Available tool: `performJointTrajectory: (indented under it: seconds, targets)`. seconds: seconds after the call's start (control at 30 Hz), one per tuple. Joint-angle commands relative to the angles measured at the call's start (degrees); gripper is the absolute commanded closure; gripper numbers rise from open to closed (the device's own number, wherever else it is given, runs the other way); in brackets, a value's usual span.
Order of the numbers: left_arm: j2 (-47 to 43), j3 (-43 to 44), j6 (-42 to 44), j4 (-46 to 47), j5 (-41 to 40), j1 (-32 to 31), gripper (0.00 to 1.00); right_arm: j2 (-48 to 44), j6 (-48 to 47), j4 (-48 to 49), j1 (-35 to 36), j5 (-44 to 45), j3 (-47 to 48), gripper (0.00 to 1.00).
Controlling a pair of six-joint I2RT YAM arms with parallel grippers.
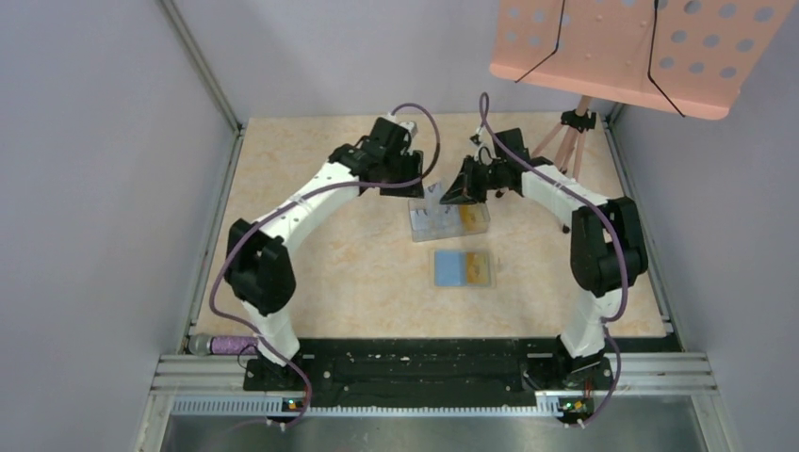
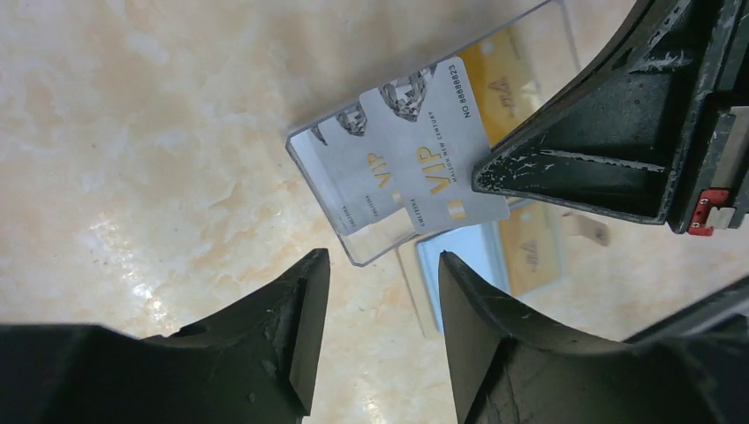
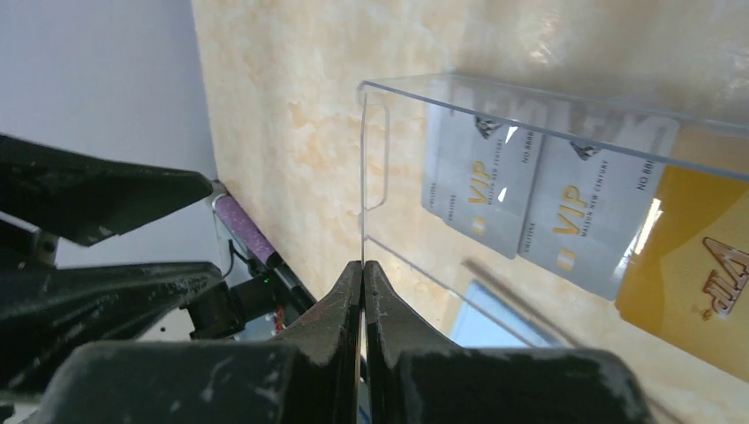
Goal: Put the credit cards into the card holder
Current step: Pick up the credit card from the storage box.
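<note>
your right gripper point(image 3: 363, 269) is pinched tight on a silvery-grey vip card above the clear plastic card holder point(image 3: 530, 102), a box-shaped case standing on the beige marbled tabletop point(image 1: 311, 245). in the holder you see two more silvery-grey vip cards point(image 3: 521, 190) side by side, with a yellow-orange card point(image 3: 698, 283) next to them. your left gripper point(image 2: 382, 261), jaws apart and empty, hovers just short of the holder's near edge, its gap facing the silver cards. in the left wrist view the right gripper's fingertip meets the held card's edge. nearer the arm bases, just apart from the holder, a pale-blue card point(image 1: 450, 267) and a second yellow-orange card point(image 1: 479, 268) lie flat side by side. the tabletop runs widest on the holder's left. grey walls point(image 1: 94, 188) bound both sides, and a pink perforated board point(image 1: 641, 47) overhangs the far right corner.
</note>
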Motion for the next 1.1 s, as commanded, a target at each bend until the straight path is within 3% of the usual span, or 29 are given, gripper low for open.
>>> performJointTrajectory:
  seconds: [0.0, 0.2, 0.4, 0.57, 0.67, 0.87, 1.07]
  targets:
    - [-6.5, -9.6, -7.9, 15.3, 15.8, 5.0, 0.45, -5.3, 1.0, 1.0, -0.7, -2.1, 2.5, 1.00]
    - [-11.1, -26.3, -23.3, 42.7, 37.2, 12.0, 0.41, -10.5, 5.6, 6.5, -1.7, -8.7, -1.5, 1.00]
    - [-8.7, -28.9, -29.4, 53.5, 45.6, 12.0, 0.43, -13.8, 8.4, 9.9, -1.8, -12.7, -4.3, 1.00]
    - [-8.7, -33.2, -38.6, 69.3, 48.4, 11.8, 0.48, -14.3, 8.9, 10.3, -1.9, -12.7, -5.8, 1.00]
    - [-8.2, -33.8, -40.6, 73.6, 49.7, 11.7, 0.56, -14.2, 9.6, 11.4, -1.9, -13.2, -6.0, 1.00]
    - [-6.8, -33.7, -43.5, 77.6, 50.8, 11.5, 1.00, -13.9, 10.6, 13.1, -1.9, -14.6, -6.6, 1.00]
    - [-6.9, -33.8, -43.8, 77.9, 51.5, 11.5, 1.00, -15.0, 14.5, 20.8, -1.9, -15.7, -8.7, 0.72]
